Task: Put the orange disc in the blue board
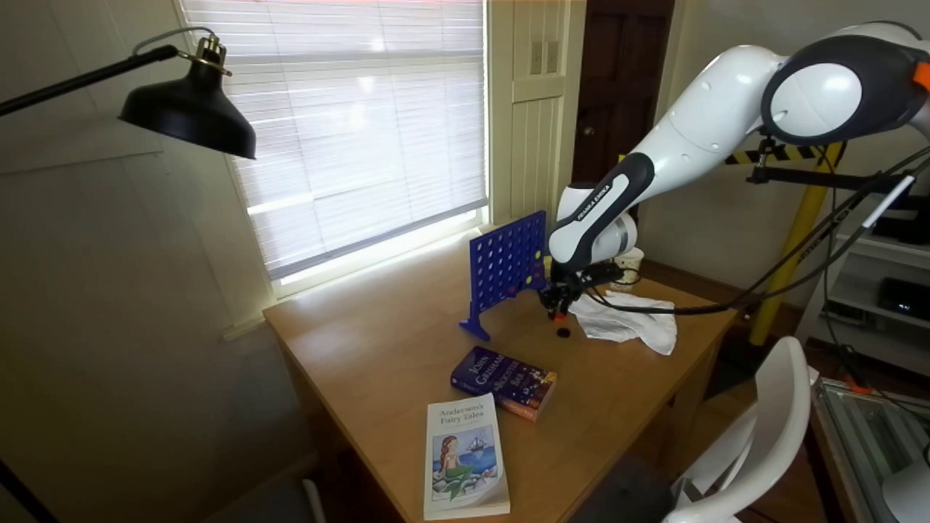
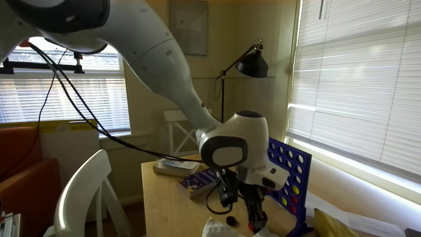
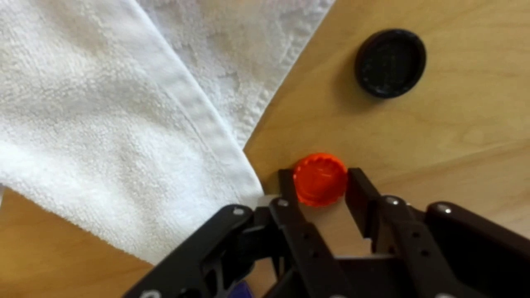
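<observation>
Disc [image 3: 320,179], orange, between gripper [image 3: 320,181] fingertips [image 3: 286,182].

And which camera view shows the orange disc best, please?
The wrist view: there the round face of the orange disc shows clearly between the fingers. Both exterior views give only a small orange-red bit of it at the fingers.

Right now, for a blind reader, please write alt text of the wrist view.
A black gripper clasps an orange disc, seen against a wooden table. A white cloth lies at left, a round black piece at upper right.
</observation>
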Controlling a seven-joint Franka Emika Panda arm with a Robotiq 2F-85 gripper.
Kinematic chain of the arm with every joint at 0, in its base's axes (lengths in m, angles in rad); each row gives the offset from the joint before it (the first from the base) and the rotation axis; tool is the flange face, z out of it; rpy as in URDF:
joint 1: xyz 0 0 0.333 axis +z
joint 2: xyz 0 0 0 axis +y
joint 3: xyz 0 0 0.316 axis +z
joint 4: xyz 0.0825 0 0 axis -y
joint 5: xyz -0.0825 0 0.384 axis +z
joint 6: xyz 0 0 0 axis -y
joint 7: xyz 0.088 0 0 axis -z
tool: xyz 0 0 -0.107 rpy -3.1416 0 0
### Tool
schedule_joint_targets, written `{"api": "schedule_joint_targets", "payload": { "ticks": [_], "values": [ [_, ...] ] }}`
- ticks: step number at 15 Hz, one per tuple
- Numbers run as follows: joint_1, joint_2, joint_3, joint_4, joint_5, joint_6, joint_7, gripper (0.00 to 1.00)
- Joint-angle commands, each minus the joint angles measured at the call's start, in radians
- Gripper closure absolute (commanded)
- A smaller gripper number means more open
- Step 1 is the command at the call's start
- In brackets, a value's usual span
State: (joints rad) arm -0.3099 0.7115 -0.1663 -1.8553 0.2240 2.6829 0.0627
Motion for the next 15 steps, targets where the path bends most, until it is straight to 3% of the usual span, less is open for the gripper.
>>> {"api": "schedule_joint_targets", "payload": {
  "ticks": [1,4,7,9,10,12,15],
  "values": [
    [-0.081,-0.164,0.105,-0.18,0.053,0.141,-0.146,0.89],
    [-0.235,-0.313,0.286,-0.312,0.165,0.233,-0.325,0.89],
    [-0.448,-0.454,0.529,-0.408,0.402,0.263,-0.549,0.89],
    [-0.562,-0.549,0.634,-0.461,0.568,0.22,-0.701,0.89],
    [-0.614,-0.589,0.682,-0.471,0.647,0.188,-0.769,0.89],
    [-0.78,-0.614,0.853,-0.405,0.811,0.133,-0.858,0.89],
    [-0.864,-0.66,0.936,-0.342,1.05,0.074,-1.03,0.89]
  ]
}}
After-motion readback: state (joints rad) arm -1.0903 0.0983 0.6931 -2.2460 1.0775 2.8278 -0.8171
